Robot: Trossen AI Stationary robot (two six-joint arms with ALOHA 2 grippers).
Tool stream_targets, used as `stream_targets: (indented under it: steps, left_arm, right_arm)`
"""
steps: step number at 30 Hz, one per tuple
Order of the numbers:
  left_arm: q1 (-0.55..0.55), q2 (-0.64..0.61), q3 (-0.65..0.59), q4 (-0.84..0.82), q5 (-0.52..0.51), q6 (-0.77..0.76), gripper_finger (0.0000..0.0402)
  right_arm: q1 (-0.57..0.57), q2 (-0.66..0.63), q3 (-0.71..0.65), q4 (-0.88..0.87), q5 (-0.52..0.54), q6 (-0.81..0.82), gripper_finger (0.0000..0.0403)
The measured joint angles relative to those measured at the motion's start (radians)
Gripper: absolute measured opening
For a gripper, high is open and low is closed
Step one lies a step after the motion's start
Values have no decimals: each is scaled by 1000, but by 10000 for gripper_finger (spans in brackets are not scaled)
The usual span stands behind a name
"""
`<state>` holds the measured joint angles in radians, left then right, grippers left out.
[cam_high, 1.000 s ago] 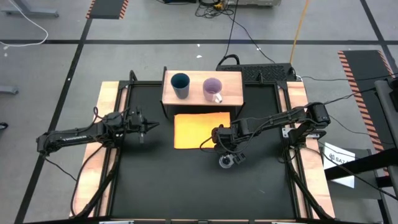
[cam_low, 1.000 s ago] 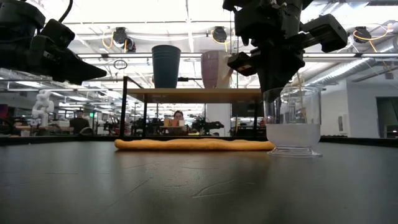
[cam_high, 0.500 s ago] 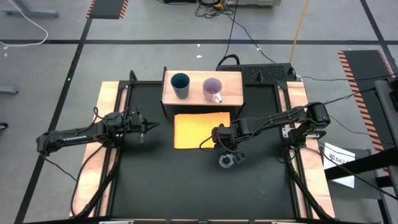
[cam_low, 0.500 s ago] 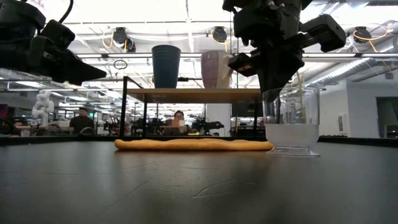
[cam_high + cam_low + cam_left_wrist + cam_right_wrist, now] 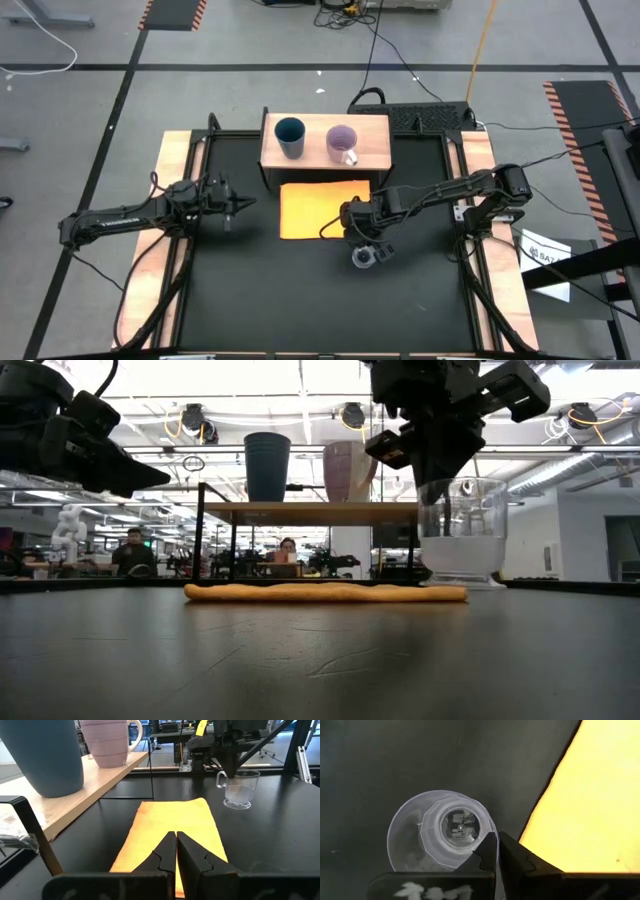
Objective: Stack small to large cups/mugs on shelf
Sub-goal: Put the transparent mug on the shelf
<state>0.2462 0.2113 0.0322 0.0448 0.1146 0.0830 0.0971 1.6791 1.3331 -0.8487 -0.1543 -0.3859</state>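
Lifted off the table now, the clear cup [image 5: 462, 530] hangs from the right gripper [image 5: 363, 243], whose fingers are clamped on its rim; it sits at about five o'clock from the shelf [image 5: 375, 128], just beside the orange sheet [image 5: 322, 208]; the blue tumbler [image 5: 290, 136] and lilac mug [image 5: 342, 143] already stand there, so carrying comes next; the left gripper [image 5: 244, 202] waits at nine o'clock, fingers together.

Both arms extended; both tools [image 5: 176, 851] [image 5: 497, 851] closed.
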Motion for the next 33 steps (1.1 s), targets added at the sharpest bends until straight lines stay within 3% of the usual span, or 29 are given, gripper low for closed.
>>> stream_targets:
  steps: [7,17,33]
  left_arm:
    - [0,0,0,4,0,5,17]
    - [0,0,0,10,0,9,17]
    - [0,0,0,12,0,10,17]
  right_arm:
    - [0,0,18,-73,1,9,0]
    - [0,-1,181,-196,1,18,0]
    - [-11,-2,285,-314,3,8,0]
